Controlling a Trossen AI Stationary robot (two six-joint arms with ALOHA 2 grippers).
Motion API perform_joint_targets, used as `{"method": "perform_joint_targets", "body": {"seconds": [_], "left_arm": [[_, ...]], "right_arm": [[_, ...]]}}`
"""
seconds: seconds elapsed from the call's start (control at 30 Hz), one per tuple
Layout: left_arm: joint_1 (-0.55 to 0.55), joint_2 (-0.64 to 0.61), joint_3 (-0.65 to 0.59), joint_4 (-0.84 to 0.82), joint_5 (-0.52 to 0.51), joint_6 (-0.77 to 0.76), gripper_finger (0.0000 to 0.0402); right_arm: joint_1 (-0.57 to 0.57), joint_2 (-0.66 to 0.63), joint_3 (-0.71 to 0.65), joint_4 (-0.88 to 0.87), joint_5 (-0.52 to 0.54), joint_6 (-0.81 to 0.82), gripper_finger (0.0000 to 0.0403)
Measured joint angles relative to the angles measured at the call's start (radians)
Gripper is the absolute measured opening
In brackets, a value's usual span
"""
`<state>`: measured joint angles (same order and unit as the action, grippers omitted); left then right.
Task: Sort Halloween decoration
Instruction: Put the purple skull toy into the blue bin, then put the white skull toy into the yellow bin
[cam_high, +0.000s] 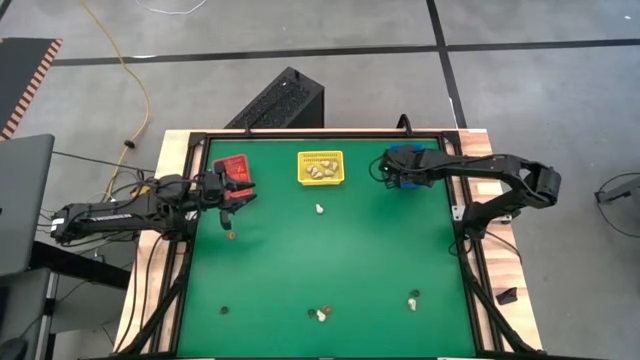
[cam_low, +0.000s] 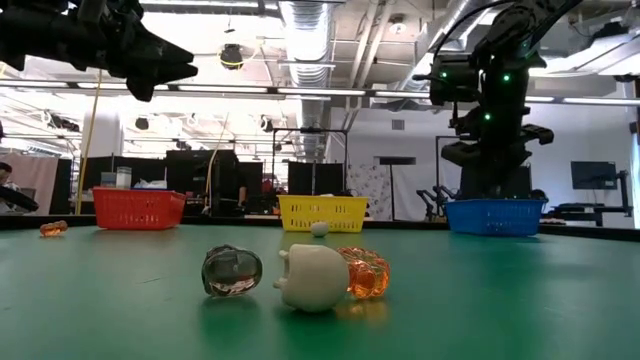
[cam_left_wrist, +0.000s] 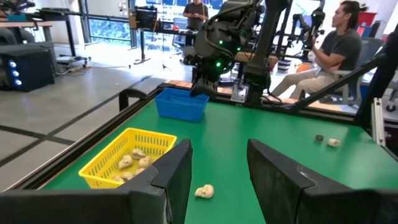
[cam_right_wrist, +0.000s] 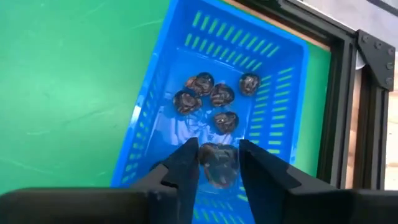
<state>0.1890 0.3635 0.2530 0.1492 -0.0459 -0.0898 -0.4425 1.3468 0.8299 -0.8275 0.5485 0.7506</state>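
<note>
Gleaming dark trinket over ribbed blue bin

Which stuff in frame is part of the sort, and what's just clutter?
Job: loose trinkets, red bin, yellow bin, blue bin, right gripper over it, left gripper by the red bin.
Clutter: black case, yellow cable, seated person.

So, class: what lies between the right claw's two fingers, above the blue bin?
In the right wrist view, a dark trinket sits between the right claw's fingers, over the blue bin.
</note>
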Motion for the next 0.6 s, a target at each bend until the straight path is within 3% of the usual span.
{"method": "perform_joint_targets", "body": {"seconds": [0.23, 0.33, 0.43, 0.6], "left_arm": [[0.0, 0.0, 0.001, -0.001, 0.005, -0.002, 0.0142], [0.0, 0.0, 0.001, -0.001, 0.005, -0.002, 0.0142], [0.0, 0.0, 0.001, -0.001, 0.005, -0.002, 0.0142], [0.0, 0.0, 0.001, -0.002, 0.005, -0.001, 0.0142]], "right_arm": [[0.001, 0.0, 0.009, -0.016, -0.002, -0.009, 0.022], [0.032, -0.015, 0.049, -0.056, -0.058, -0.011, 0.0243], [0.148, -0.049, 0.081, -0.057, -0.132, 0.012, 0.0249], [0.474, -0.086, 0.094, -0.014, -0.208, 0.151, 0.0249]]}}
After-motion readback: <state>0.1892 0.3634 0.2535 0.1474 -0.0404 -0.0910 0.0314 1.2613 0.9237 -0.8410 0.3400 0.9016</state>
